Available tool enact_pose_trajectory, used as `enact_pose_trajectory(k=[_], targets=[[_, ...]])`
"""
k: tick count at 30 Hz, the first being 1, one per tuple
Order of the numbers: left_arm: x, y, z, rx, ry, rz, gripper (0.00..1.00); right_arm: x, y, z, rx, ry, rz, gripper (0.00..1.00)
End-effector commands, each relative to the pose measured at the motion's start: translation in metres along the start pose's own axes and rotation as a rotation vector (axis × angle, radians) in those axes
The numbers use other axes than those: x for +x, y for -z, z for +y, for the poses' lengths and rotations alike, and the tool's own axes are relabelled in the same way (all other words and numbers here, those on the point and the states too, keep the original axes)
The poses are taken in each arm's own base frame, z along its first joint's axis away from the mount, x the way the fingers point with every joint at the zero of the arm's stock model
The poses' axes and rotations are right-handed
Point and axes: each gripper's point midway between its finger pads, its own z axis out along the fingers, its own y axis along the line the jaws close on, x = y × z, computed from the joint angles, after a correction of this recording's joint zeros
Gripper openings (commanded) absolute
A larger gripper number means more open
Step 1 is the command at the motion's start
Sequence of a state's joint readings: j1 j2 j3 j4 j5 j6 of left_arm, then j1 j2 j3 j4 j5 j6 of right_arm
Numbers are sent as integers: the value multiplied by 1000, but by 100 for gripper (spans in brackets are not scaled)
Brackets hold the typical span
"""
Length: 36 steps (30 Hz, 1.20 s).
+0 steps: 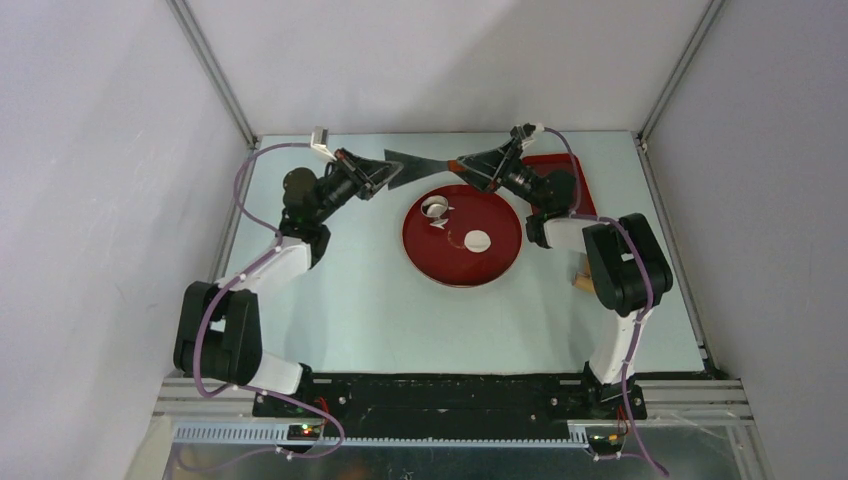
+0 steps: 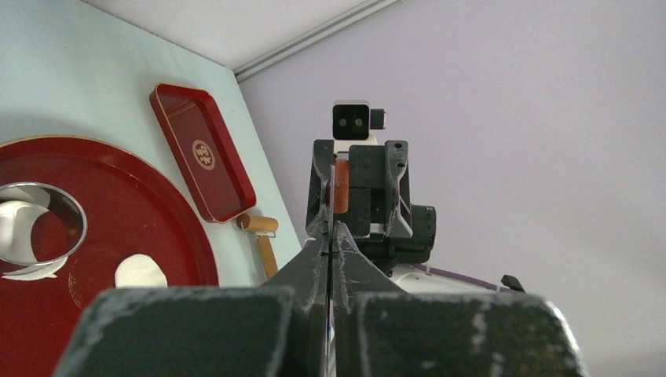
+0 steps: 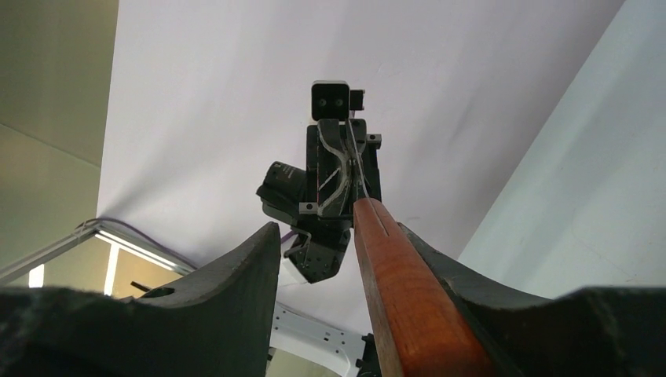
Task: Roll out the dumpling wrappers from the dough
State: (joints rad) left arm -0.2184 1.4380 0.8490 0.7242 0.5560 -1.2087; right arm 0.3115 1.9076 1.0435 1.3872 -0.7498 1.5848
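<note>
A round white dumpling wrapper lies on the red plate; it also shows in the left wrist view. Curled dough scraps lie in and beside a shiny metal ring cutter on the plate. Both grippers are raised above the plate's far edge, tip to tip. My left gripper is shut on the thin dark blade of a scraper. The scraper's reddish wooden handle lies between the open jaws of my right gripper, against the right finger.
A red rectangular tray sits at the back right. A wooden rolling pin lies right of the plate, partly hidden under the right arm. Grey walls close in the table on three sides.
</note>
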Motion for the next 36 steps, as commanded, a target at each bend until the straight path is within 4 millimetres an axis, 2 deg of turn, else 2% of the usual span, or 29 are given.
enact_pose_trajectory(k=[1,3,4,6,12,14,15,16,17,19,21,24,27,33,36], targets=[[21,1,20,-48,-13,55,0,-30,5,29,-90,104,-96,19],[25,0,20,-45,-11,68,0,-34,7,31,-88,111,-103,13],[27,-1,22,-47,-9,73,0,-35,7,32,-88,115,-105,6],[31,-3,22,-46,-5,85,1,-36,8,32,-83,121,-106,0],[33,-5,22,-45,-2,91,5,-32,8,26,-60,130,-80,0],[33,-5,22,-44,-4,91,5,-28,6,25,-58,134,-55,8],[32,-5,21,-43,-4,89,4,-27,5,25,-58,133,-46,20],[31,-5,21,-44,-2,86,2,-26,5,22,-52,129,-42,27],[27,-4,22,-46,2,77,1,-25,5,20,-49,126,-37,42],[19,-3,23,-53,12,53,0,-24,6,15,-41,120,-27,57],[2,-2,23,-57,13,11,0,-22,7,11,-33,109,-17,69],[-25,2,25,-64,23,-52,0,-14,6,6,-28,80,-7,79],[-37,8,22,-62,21,-85,0,-2,1,8,-50,52,10,92],[-31,13,24,-67,10,-79,0,3,-6,16,-80,43,0,97],[-21,11,24,-66,8,-60,0,-1,-5,19,-82,48,-13,89]])
